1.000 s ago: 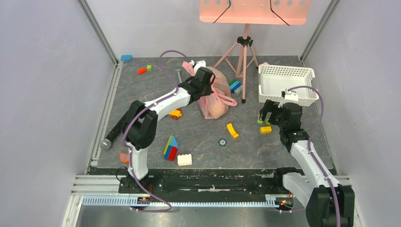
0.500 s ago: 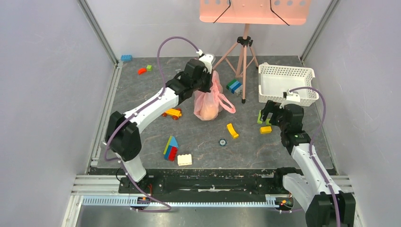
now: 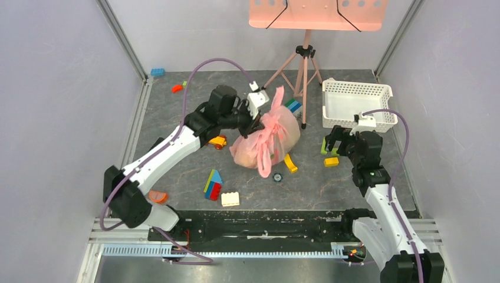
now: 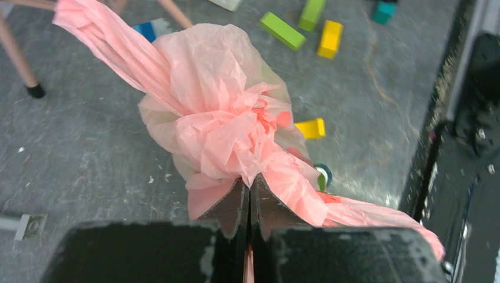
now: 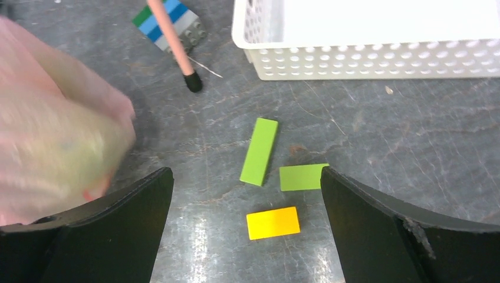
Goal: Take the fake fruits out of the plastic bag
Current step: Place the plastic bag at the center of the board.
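Observation:
The pink plastic bag (image 3: 266,140) bulges in the middle of the table, its knotted top and handle loops bunched upward. My left gripper (image 3: 257,119) is shut on the crinkled plastic at the bag's upper left side. In the left wrist view the two fingers (image 4: 249,190) meet with pink film pinched between them, and the bag (image 4: 218,118) fills the middle. The fake fruits are hidden inside; only red patches and a blurred yellowish-green bulge (image 5: 59,147) show through the plastic. My right gripper (image 3: 339,141) stands open to the right of the bag, over small flat blocks, holding nothing.
A white lattice basket (image 3: 357,103) stands at the back right, a pink tripod (image 3: 303,76) just behind the bag. Loose blocks lie around: a yellow curved one (image 3: 289,163), a yellow flat one (image 5: 272,223), green ones (image 5: 259,151), a blue-red stack (image 3: 213,184), a cream brick (image 3: 230,199).
My left arm has moved the bag slightly forward, away from the back of the table, and the bag now spreads wider. The right arm has barely moved.

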Tool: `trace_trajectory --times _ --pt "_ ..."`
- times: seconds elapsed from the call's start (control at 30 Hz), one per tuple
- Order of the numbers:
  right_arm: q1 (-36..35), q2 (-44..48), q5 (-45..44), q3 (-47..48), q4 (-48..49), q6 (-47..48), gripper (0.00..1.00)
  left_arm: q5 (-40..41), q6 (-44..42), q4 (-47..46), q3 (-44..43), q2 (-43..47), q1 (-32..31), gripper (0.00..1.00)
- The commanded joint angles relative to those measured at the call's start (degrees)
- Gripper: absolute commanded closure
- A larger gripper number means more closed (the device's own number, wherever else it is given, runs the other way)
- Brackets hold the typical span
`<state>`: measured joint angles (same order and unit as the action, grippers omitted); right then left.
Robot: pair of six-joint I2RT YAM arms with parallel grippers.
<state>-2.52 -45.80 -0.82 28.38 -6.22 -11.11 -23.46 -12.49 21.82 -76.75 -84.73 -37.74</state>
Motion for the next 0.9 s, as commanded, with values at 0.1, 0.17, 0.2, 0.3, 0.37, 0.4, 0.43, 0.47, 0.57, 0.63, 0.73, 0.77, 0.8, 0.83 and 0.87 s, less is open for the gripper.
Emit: trace_trajectory --times 0.1,0.17,0.2,0.3,0.37,0.4,0.43,0.47,0.57,0.63,0.73,0.77,0.8,0.83,0.87 --pt "-0.07 4.80 17.45 -1.41 13.11 3.10 0.01 -10.16 -14.32 -5.41 13.30 10.66 -0.32 0.98" --pt "-0.10 5.76 27.18 -5.07 19.80 3.34 0.02 -11.05 -15.27 -7.36 16.99 12.26 -0.32 0.98" --pt "-0.08 6.05 30.95 -7.10 23.03 2.79 0.02 -11.59 -16.28 -7.65 18.45 12.75 -0.32 0.98" --pt "-0.11 6.17 40.68 -13.25 37.57 -2.49 0.01 -14.71 -21.12 -5.58 20.23 12.81 -0.41 0.98" --pt "-0.29 5.14 44.49 -16.82 47.91 -6.37 0.05 -16.00 -24.13 -2.25 19.41 12.45 -0.47 0.98" --pt "-0.35 4.32 46.30 -17.89 52.31 -8.00 0.07 -16.61 -25.36 -0.47 18.85 12.27 -0.54 0.98" --pt "-0.54 3.24 47.42 -18.42 54.88 -9.30 0.07 -17.06 -27.09 1.14 18.14 12.21 -0.50 0.98" --pt "-0.95 2.29 48.19 -18.41 56.97 -10.32 0.07 -17.33 -28.63 2.95 17.56 12.13 -0.50 0.98" --pt "-3.40 0.15 50.03 -16.23 57.75 -8.88 0.06 -17.87 -33.73 7.89 15.42 11.86 -0.50 0.98" --pt "-5.87 0.49 49.51 -14.33 55.07 -4.18 0.05 -18.01 -37.04 11.20 13.77 11.57 -0.50 0.98" --pt "-10.72 0.87 48.22 -9.44 46.48 7.70 0.03 -16.62 -40.30 12.99 12.87 10.95 -0.49 0.98" --pt "-12.07 0.30 48.15 -7.17 42.67 12.23 0.03 -16.44 -41.81 13.44 12.69 10.59 -0.48 0.98" --pt "-13.23 -0.47 48.24 -5.23 38.51 17.10 0.03 -16.64 -43.08 13.55 12.74 10.34 -0.50 0.98" --pt "-14.05 -1.45 47.98 -3.10 35.11 21.02 0.04 -17.30 -44.72 13.51 12.89 10.03 -0.46 0.98" --pt "-14.74 -2.55 47.71 -1.08 30.89 25.54 0.05 -18.12 -46.29 13.51 13.01 9.80 -0.41 0.98"
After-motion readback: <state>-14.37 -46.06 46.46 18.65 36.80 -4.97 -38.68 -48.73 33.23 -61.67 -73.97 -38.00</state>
